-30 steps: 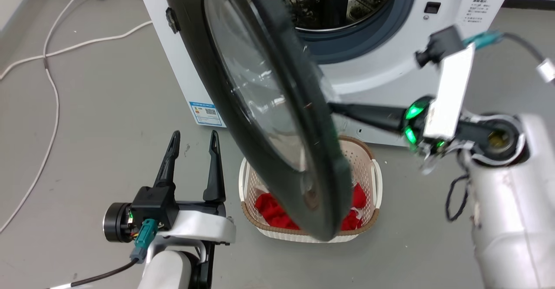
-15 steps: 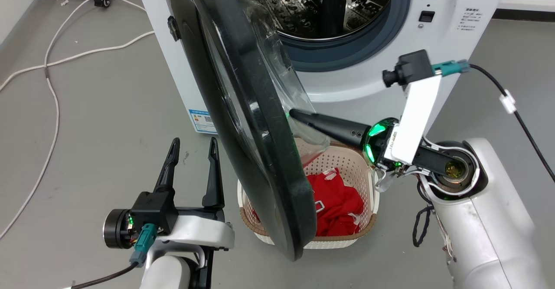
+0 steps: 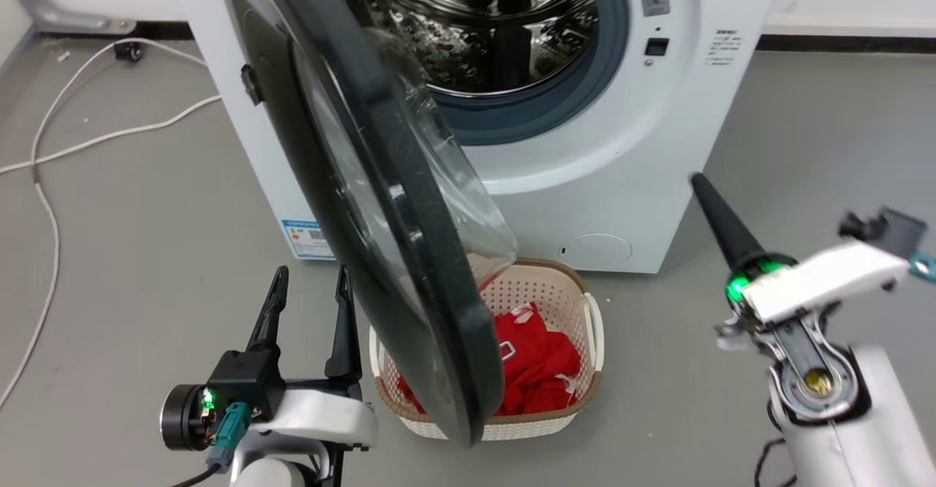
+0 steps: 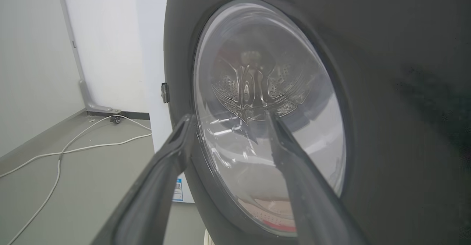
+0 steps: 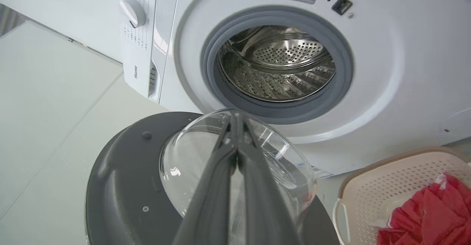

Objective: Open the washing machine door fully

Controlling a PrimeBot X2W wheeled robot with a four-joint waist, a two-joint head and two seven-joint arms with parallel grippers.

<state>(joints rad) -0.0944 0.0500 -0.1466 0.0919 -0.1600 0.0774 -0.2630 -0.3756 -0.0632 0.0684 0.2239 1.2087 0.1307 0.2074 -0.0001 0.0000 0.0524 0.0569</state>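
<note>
The washing machine door (image 3: pixel 439 289) stands swung out to the left of the white washing machine (image 3: pixel 607 180), nearly edge-on in the head view, its clear glass bowl (image 3: pixel 468 209) bulging to the right. The steel drum (image 3: pixel 482 34) lies exposed. My left gripper (image 3: pixel 307 293) is open at the lower left, just short of the door's outer face (image 4: pixel 386 127), with nothing between its fingers (image 4: pixel 176 142). My right gripper (image 3: pixel 696 180) is shut and empty, off to the right of the machine and apart from the door. Seen past the right gripper (image 5: pixel 233 118), the door's inner side (image 5: pixel 121 186) and the drum (image 5: pixel 276 64) show.
A pale perforated basket (image 3: pixel 591 326) holding red cloth (image 3: pixel 534 363) sits on the floor under the door's lower edge, also in the right wrist view as the basket (image 5: pixel 386 178). White cables (image 3: pixel 44 202) trail over the grey floor at the left. A wall runs behind the machine.
The head camera has shifted. My right gripper has drawn back from the door's glass bowl to the right of the machine. The door has swung further out leftward. The left gripper holds still.
</note>
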